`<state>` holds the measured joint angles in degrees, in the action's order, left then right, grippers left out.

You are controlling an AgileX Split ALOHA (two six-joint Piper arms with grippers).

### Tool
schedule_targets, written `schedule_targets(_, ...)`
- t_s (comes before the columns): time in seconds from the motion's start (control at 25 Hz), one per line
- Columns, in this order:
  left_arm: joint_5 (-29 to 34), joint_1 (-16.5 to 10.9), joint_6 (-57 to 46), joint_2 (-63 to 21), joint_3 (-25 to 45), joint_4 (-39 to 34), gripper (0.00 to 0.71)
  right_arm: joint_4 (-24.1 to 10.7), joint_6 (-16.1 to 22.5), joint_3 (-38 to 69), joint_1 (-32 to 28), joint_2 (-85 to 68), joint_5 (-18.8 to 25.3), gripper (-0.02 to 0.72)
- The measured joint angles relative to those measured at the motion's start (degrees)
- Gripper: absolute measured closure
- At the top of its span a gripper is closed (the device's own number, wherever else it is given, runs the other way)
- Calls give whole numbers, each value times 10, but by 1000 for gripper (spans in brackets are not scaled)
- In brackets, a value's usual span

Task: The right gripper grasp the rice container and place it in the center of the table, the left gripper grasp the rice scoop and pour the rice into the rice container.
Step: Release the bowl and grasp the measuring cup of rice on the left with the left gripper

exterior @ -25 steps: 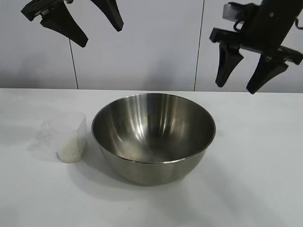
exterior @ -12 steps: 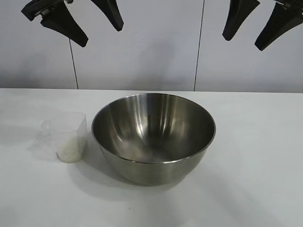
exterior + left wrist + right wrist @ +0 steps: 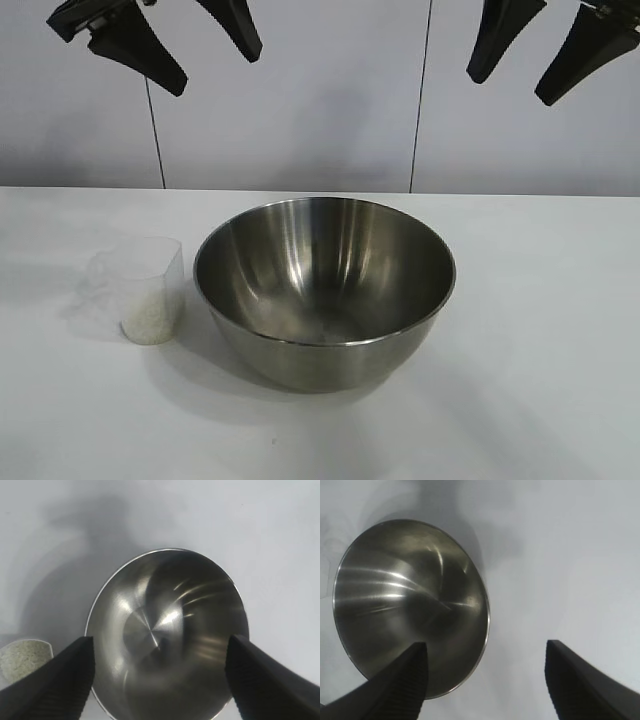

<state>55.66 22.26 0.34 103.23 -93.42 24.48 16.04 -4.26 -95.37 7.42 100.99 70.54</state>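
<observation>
While both grippers hang high with fingers spread, the rice container (image 3: pixel 324 290) sits just beside the rice scoop (image 3: pixel 148 290).

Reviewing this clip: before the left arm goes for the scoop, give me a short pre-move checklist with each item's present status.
1. Rice container set mid-table, upright: ok.
2. Right gripper clear of the container, high above, jaws open, empty: ok.
3. Left gripper open and empty, raised above the table: ok.
4. Rice scoop upright beside the container, apart from it: ok.
5. Rice in the scoop, none seen in the container: ok.
6. Scoop handle direction for the grasp: cannot tell.
</observation>
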Motion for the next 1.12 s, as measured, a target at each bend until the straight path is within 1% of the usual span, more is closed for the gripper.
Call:
schedule_targets(0.4,-18,0,26,0,0,-3,179,0,0,0,0,0,0,240)
schedule_targets(0.56,-43,0,27,-8,3,-55,179,0,0,0,0,0,0,240)
schedule_targets(0.64,-71,0,26,-32,28,-92,179,-1,0,0,0,0,0,240)
schedule_targets(0.68,-94,0,25,-50,53,-107,179,-1,0,0,0,0,0,240)
schedule_targets(0.76,-153,0,15,-92,118,-133,179,-2,0,0,0,0,0,240)
schedule_targets(0.84,-242,0,6,-145,216,-140,179,-2,0,0,0,0,1,240)
schedule_targets(0.92,-342,0,3,-197,317,-140,179,-2,0,0,0,0,1,240)
schedule_targets(1.0,-462,2,2,-249,429,-136,179,-2,0,0,0,0,2,240)
schedule_targets(1.12,-634,8,2,-319,578,-132,179,-2,0,0,0,0,2,240)
